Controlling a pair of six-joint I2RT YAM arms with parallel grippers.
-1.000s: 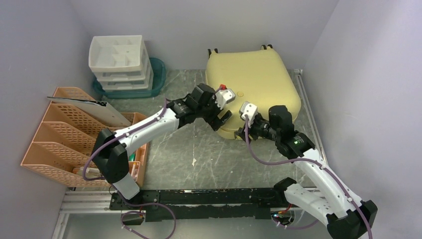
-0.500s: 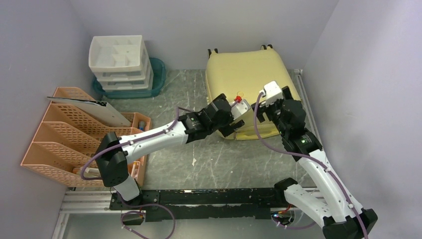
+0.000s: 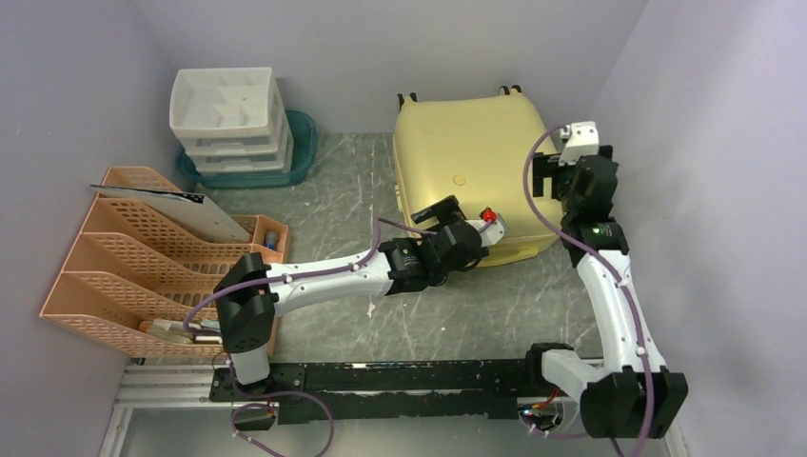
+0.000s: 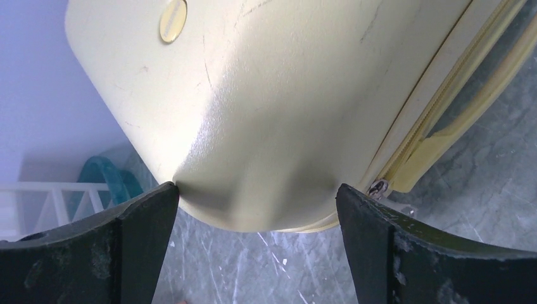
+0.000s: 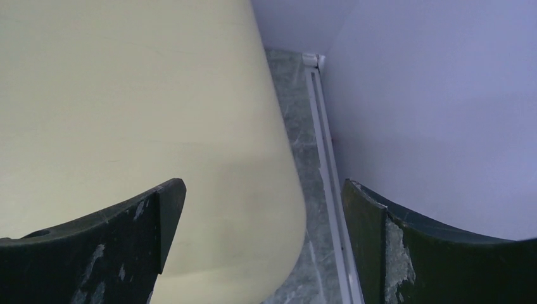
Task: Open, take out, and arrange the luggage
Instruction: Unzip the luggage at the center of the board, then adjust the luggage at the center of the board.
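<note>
The luggage (image 3: 471, 152), a pale yellow hard-shell suitcase, lies flat and closed at the back right of the table, wheels toward the back wall. My left gripper (image 3: 445, 227) is at its near-left corner, open; in the left wrist view that rounded corner (image 4: 253, 126) sits between the two fingers (image 4: 256, 209), with the zipper pull (image 4: 379, 187) by the right finger. My right gripper (image 3: 574, 169) hovers open over the suitcase's right edge (image 5: 190, 114); one finger is above the shell, the other toward the wall (image 5: 263, 202). Neither holds anything.
A white drawer unit (image 3: 228, 114) stands on a teal tray (image 3: 305, 143) at the back left. An orange file rack (image 3: 133, 257) fills the left side. The right wall (image 3: 685, 190) and a floor rail (image 5: 323, 145) run close beside the suitcase.
The right arm swung from the suitcase's near edge to its right side, jaws widening. The left gripper slid right and nearer along the front edge to the corner.
</note>
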